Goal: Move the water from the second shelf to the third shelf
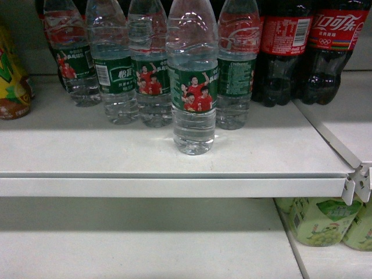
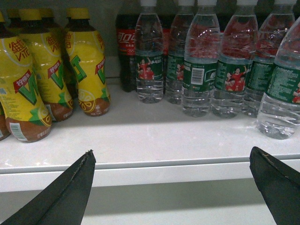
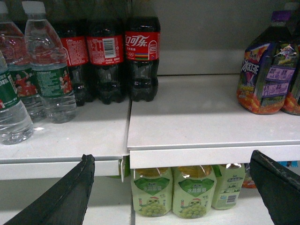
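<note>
Clear ribbed plastic: the water bottle point(image 1: 193, 81) with a dark green label band of red-shirted figures stands alone at the front of the white metal shelf point(image 1: 116, 160), forward of a row of like water bottles point(image 1: 116, 64); its cap is cut off at the top of the head view.
Neighbours: dark cola bottles with red labels point(image 1: 311, 46) to its right, yellow drink bottles point(image 2: 47, 70) well to its left.
Left gripper point(image 2: 173, 187): jaws spread wide and empty, below the shelf lip and facing the row.
Right gripper point(image 3: 173, 187): likewise parted and holding nothing, aimed at the seam between two shelf boards point(image 3: 127, 126), with the water at the far left of its view.
Risk: as I judge it, a finger sliding in behind the front bottle could nudge the row just behind and topple one; a squeeze on thin ribbed plastic may buckle it and let it slip.
Edges: the shelf's front lip lies close under the bottle, so a low approach may strike it.
Open room: bare shelf to both sides of the front bottle; the lower shelf point(image 1: 133, 238) shows free white surface left of the pale green drink packs point(image 1: 322, 221).
</note>
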Tool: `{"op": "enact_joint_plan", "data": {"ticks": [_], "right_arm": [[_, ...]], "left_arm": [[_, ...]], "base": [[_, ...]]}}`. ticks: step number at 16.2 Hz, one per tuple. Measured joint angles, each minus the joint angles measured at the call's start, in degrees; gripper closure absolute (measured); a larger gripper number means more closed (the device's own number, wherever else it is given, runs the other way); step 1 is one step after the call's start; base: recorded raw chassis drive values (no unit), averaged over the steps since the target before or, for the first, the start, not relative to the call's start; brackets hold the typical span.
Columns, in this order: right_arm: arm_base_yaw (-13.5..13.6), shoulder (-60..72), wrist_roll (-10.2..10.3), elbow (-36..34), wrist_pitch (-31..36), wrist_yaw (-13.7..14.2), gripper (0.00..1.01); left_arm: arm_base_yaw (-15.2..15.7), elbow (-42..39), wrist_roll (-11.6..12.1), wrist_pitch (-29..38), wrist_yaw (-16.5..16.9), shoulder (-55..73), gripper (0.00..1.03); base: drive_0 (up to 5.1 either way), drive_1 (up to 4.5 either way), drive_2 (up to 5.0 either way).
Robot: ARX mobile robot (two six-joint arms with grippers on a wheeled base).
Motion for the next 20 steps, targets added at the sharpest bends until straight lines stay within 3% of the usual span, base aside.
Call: {"op": "enact_joint_plan", "data": {"ticks": [20], "right_arm": [[0.0,0.0,0.0,0.0,0.0,0.0,0.03]], "left_arm": [[0.0,0.0,0.0,0.0,0.0,0.0,0.05]], "base": [[0.0,0.00,0.0]]}}
